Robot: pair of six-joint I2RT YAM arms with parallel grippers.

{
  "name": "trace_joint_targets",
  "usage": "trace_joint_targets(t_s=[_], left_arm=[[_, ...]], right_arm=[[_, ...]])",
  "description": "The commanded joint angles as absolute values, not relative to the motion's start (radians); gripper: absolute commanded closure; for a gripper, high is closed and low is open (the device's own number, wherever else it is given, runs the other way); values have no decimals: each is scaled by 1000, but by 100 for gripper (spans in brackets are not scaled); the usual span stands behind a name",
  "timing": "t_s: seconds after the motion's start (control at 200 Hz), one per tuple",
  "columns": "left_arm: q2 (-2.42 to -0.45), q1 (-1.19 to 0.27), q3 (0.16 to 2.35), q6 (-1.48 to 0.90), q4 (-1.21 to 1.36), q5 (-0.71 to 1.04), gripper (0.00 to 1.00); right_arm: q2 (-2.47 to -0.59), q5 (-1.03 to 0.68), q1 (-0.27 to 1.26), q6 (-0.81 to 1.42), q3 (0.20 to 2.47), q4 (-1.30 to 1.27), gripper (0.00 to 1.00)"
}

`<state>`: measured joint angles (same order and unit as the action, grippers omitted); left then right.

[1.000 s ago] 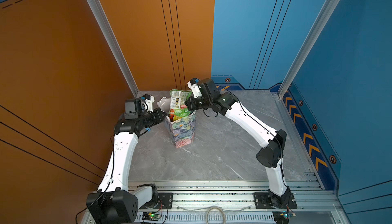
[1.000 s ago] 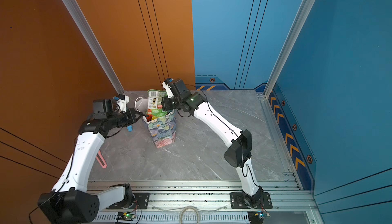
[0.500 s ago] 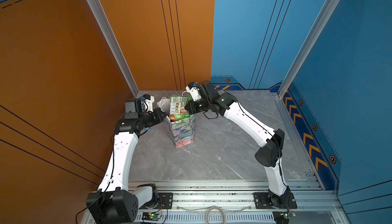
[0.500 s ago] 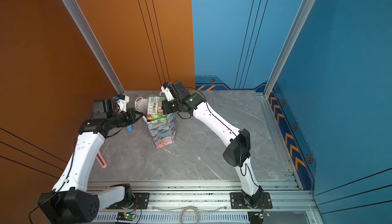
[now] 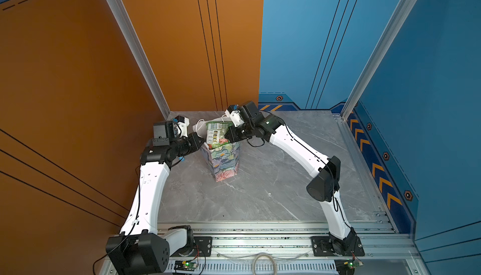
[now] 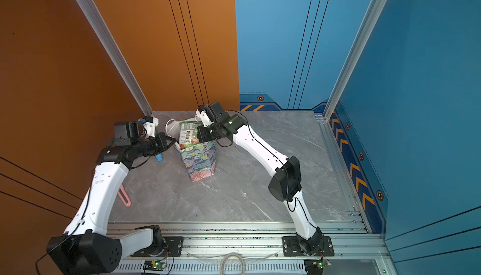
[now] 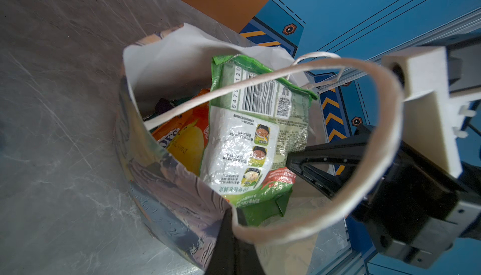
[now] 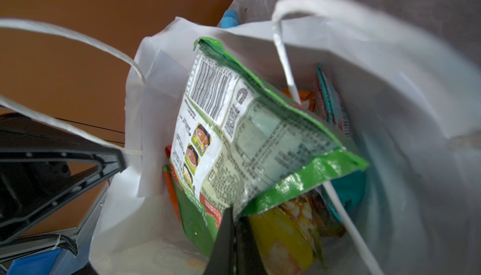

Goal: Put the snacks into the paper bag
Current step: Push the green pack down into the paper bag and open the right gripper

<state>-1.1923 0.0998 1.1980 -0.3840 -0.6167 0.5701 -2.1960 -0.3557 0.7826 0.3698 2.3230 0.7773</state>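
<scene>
R claw [image 8: 234, 220] on green pkt [image 8: 250, 141], bag [image 8: 135, 229] mouth

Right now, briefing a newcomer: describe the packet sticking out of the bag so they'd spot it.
Find the floral paper bag standing on the grey table. A green packet juts from its mouth. Unlike the orange and yellow packets below, it shows a white, barcoded back.

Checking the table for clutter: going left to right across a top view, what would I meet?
From the left: pink strip → light-blue stick → paper bag → right arm's elbow.
</scene>
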Motion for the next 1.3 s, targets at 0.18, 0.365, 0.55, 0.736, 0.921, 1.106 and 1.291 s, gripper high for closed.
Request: trace_joint_targets(t_s=[0.18,0.365,0.55,0.736,0.921,1.106,1.291], left_arm=[[-1200,101,1218,-387,-609,594,100],[-1199,99,1221,-386,-609,594,100],[-1198,100,1215,-384,-609,595,100],[-1194,101,1212,-380,-608,596,100],[-1195,100,1212,-384,-609,596,100],[-1194,100,1212,-383,-609,593,100],[-1195,99,1211,-387,-609,592,100]], right_arm=[[-2183,-239,838,271,2345,852,100],[-2119,-80,909,180,2344,850,100],[-2091,-32,959,133,2345,845,100],[-2100,-75,955,156,2342,847,100],[-2147,-163,901,238,2346,846,100],[-2229,-261,839,309,2386,846,100],[-2289,-316,775,387,2408,844,77]])
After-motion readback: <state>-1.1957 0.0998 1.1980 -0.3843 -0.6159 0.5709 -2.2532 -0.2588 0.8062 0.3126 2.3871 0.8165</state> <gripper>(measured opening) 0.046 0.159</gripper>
